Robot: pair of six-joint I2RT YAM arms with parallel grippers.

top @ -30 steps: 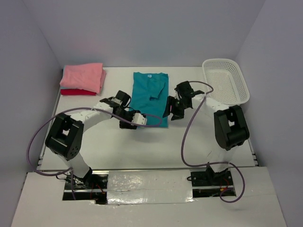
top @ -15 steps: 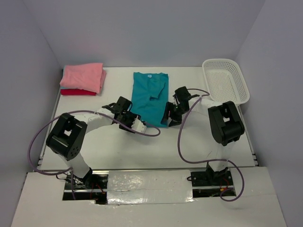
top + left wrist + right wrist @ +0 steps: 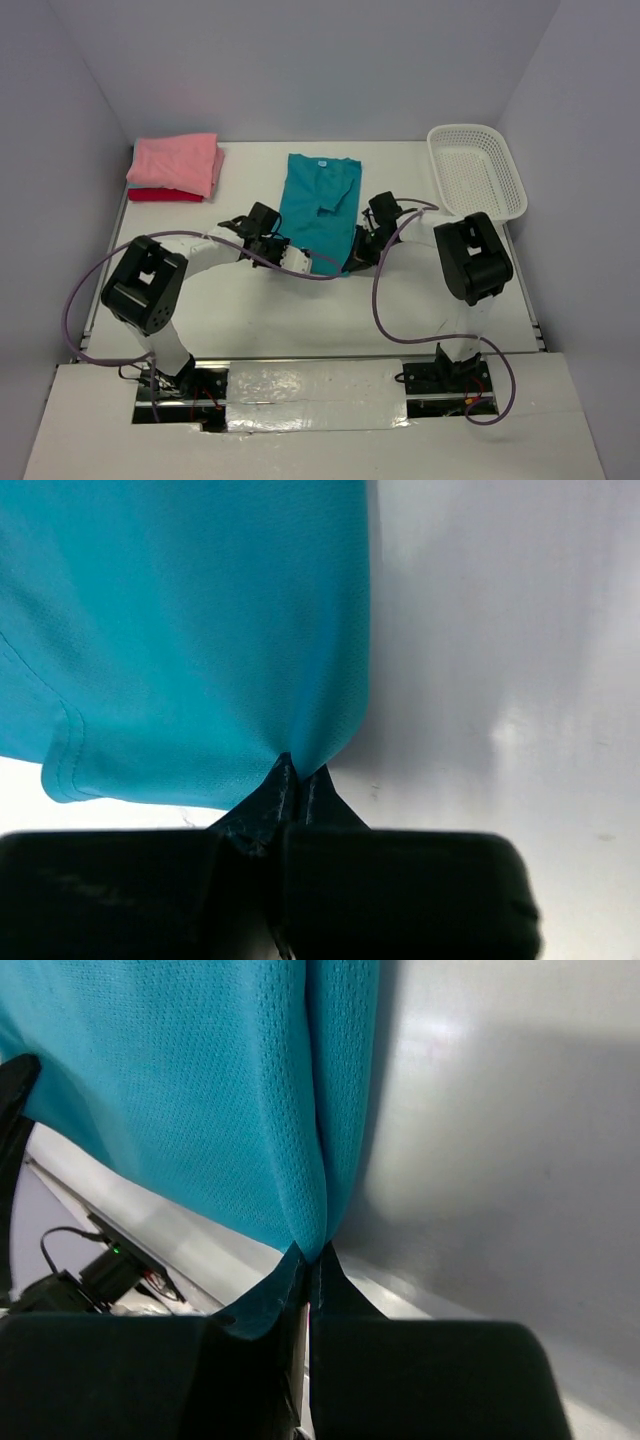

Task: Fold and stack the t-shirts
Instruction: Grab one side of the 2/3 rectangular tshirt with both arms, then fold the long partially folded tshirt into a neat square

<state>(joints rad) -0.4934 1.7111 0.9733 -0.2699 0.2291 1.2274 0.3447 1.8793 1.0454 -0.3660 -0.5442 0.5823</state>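
As the teal t-shirt (image 3: 320,195) left of the basket (image 3: 475,175) is limp, its hem corners are pinched by left gripper (image 3: 298,780) and right gripper (image 3: 311,1257).

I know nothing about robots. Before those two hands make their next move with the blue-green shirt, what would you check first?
1. Left hand pinching the teal shirt's near hem: ok.
2. Right hand pinching the same hem: ok.
3. Each pinch catches every layer: cannot tell.
4. Folded pink shirt lies apart from the teal shirt: ok.
5. Basket stands apart from the right hand: ok.
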